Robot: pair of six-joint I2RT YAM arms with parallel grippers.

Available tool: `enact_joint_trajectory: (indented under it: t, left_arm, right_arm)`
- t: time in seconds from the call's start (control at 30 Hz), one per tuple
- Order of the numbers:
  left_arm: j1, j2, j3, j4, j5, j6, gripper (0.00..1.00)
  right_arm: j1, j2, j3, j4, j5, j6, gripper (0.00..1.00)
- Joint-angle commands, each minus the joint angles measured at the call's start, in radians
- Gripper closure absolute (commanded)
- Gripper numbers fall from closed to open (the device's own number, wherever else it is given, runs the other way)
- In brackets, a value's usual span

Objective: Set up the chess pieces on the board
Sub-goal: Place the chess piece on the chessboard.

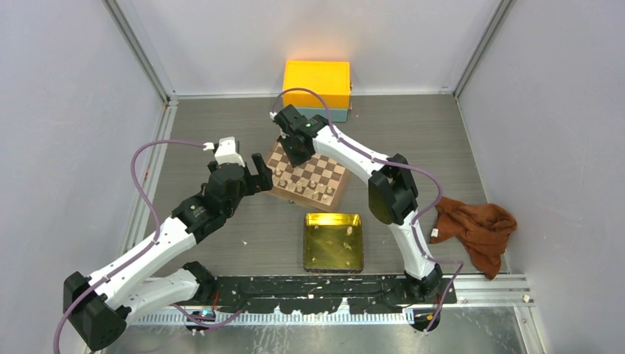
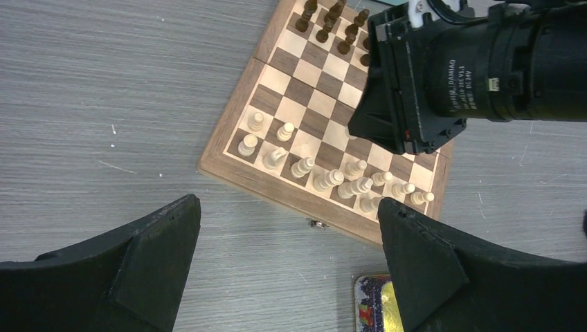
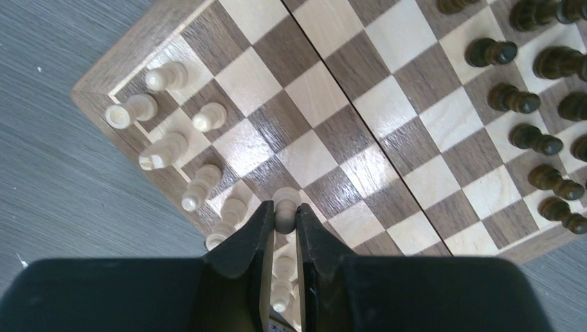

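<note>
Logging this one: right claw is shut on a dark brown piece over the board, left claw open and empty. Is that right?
Not quite. The right wrist view shows the right claw shut on a pale cream piece, not a dark brown one, over the board. The left claw is open and empty.

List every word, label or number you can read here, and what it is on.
"DAMIAO": white print on the right arm's black motor housing, left wrist view.
Smaller lines beside it: too small to read.
Coloured print on the tin tray corner: blurred, unreadable.
Top and right wrist views: no text.
</note>
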Motion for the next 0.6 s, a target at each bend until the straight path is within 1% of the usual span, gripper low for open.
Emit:
enact_joint_trajectory:
  t: [0.0, 0.57]
  left_arm:
    - [-0.003, -0.026, -0.003, 0.032, -0.015, -0.013, 0.00]
    - [-0.003, -0.049, -0.020, 0.033, -0.004, -0.016, 0.00]
  right_arm:
    - [0.027, 0.030, 0.087, -0.012, -0.022, -0.006, 0.99]
    - [0.052, 0.113, 0.129, -0.006, -0.023, 0.003, 0.99]
